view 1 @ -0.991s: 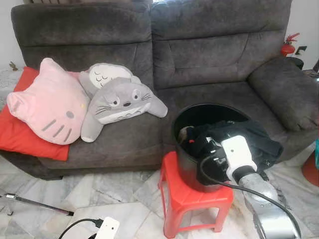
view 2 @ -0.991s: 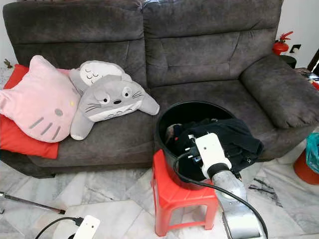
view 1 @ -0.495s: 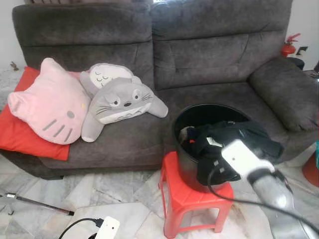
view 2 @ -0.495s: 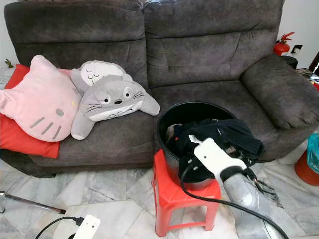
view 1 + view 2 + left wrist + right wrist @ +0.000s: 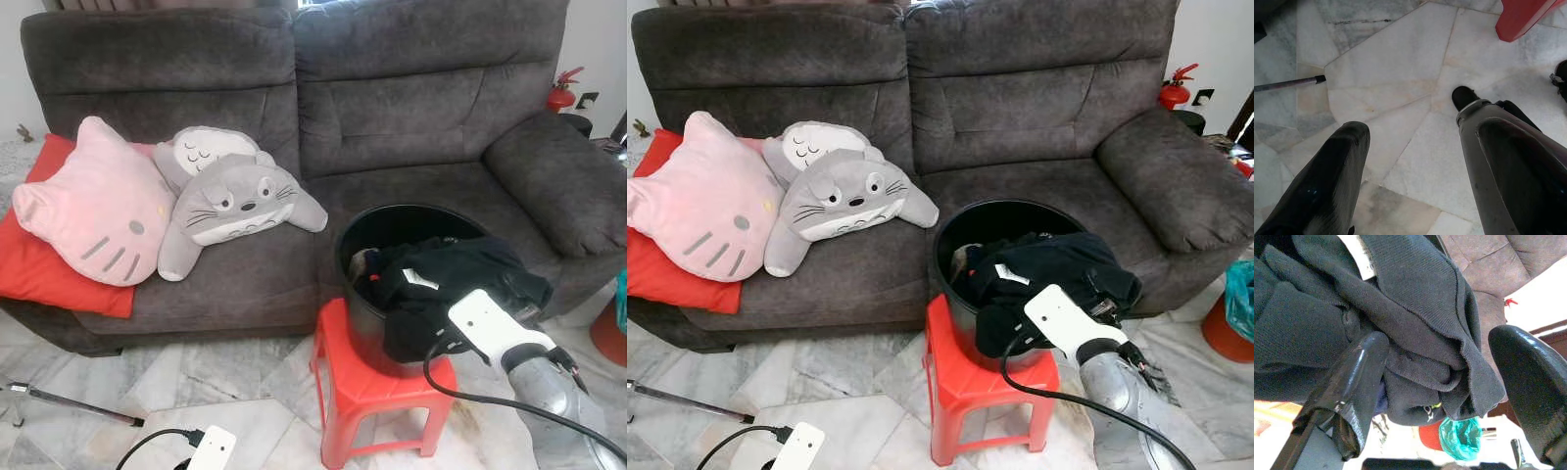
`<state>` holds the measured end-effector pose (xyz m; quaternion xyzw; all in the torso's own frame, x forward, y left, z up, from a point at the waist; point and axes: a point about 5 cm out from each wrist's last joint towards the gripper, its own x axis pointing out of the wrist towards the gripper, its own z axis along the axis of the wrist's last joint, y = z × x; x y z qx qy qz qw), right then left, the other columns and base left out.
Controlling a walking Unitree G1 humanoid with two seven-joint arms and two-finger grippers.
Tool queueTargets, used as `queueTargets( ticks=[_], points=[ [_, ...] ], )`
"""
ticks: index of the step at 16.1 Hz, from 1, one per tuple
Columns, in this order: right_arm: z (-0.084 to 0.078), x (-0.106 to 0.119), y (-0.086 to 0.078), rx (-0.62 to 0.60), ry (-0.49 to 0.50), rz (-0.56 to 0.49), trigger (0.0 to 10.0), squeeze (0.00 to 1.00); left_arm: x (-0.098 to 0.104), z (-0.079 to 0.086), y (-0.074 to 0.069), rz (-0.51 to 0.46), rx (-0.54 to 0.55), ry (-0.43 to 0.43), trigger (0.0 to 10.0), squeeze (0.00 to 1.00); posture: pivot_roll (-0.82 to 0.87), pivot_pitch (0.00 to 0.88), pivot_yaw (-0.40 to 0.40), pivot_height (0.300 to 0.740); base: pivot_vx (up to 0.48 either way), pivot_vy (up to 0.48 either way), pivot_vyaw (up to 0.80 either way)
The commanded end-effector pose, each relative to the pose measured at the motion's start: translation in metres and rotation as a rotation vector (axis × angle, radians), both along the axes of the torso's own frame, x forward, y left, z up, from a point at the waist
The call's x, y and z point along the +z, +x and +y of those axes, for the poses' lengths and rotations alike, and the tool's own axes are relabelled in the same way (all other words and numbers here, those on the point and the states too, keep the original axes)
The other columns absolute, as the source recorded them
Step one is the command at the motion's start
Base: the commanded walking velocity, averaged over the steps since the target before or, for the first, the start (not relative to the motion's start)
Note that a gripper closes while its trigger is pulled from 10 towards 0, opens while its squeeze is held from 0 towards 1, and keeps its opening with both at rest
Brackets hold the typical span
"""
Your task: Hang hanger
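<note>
My left gripper (image 5: 1410,161): hangs over pale marble floor (image 5: 1396,73), its two glossy black fingers spread apart with nothing between them; a thin grey rod (image 5: 1288,84) lies on the tiles beyond, cut off by the frame edge.

My right gripper (image 5: 1440,382): fingers parted around a fold of the dark garment (image 5: 460,284), one rounded pad (image 5: 1359,377) against the knit; I cannot tell whether the other finger touches cloth.

My right arm (image 5: 495,328): white wrist block and silver forearm enter from the lower right of the head view; a black cable (image 5: 490,397) loops beneath it. The fingertips themselves are hidden behind the wrist block.

Hanger: I cannot make one out, so its direction and long axis cannot be told; if it sits in the bucket, the clothing covers it.

Garment: soft ribbed black knit with a small white label (image 5: 423,279), heaped and spilling over the near right rim.

Bucket (image 5: 392,220): round, smooth black plastic, at centre right, its lower wall hidden by cloth and arm.

Stool (image 5: 367,387): red moulded plastic, bearing the bucket, lower centre.

Sofa (image 5: 392,117): grey plush two-seater across the upper frame.

Cushions: pink cat-face pillow (image 5: 93,201) on a red cushion (image 5: 29,255) at left, grey-and-white plush (image 5: 230,201) beside it.

Far right: red extinguisher (image 5: 564,88), small and partly cut off.
</note>
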<state>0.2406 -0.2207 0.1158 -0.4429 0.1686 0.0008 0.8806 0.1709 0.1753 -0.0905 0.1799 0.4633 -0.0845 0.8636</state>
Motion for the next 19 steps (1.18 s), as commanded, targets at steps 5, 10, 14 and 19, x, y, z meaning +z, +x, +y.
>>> queueTargets(
  ticks=[5,10,14,19],
  points=[
    [-0.013,-0.003,-0.001,-0.083,-0.055,0.01,10.0,0.0,-0.002,0.003,-0.005,0.026,-0.002,0.013,10.0,0.0,-0.27,0.0,0.066,0.74,0.0,0.0,0.0],
    [-0.028,0.008,-0.002,-0.185,-0.087,-0.065,10.0,0.0,-0.002,0.002,-0.005,0.025,0.002,0.01,10.0,0.0,-0.27,0.0,0.064,0.74,0.0,0.0,0.0],
    [-0.031,0.002,-0.001,-0.199,-0.087,-0.055,10.0,0.0,-0.002,0.002,-0.004,0.024,0.005,0.009,10.0,0.0,-0.28,0.0,0.064,0.74,0.0,0.0,0.0],
    [-0.03,0.0,0.003,-0.205,-0.081,-0.061,10.0,0.0,-0.002,0.002,-0.004,0.02,0.007,0.009,10.0,0.0,-0.28,0.008,0.063,0.74,0.0,0.0,0.0]
  ],
)
